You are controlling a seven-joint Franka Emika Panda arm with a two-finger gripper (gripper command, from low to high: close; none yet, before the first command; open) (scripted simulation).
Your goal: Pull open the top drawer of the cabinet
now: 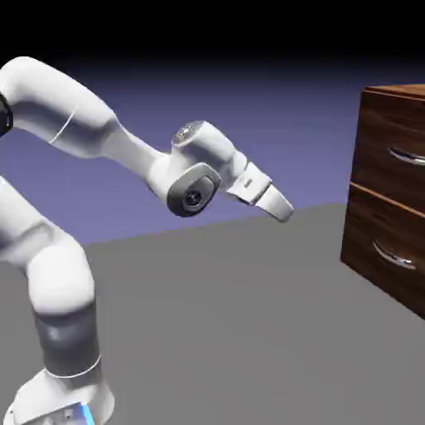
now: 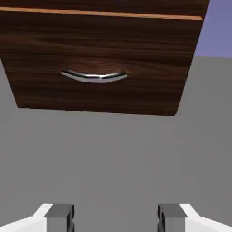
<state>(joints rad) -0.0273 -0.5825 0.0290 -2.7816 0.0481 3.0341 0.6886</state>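
Well apart from the cabinet (image 1: 390,191), on the exterior view's left of it, the gripper (image 1: 278,206) points down toward the right with its fingers (image 2: 60,218) spread wide and nothing between them, while the top drawer (image 1: 386,133) sits closed above the lower drawer (image 1: 378,232).

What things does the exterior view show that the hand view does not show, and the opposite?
Only the exterior view shows the top drawer's handle, the cabinet's top and the white arm's big joints, down to its base.

Only the hand view shows the claw's two finger tips apart, with bare floor between them.

Both show the lower drawer with its curved silver handle, the grey floor and the blue-violet backdrop.
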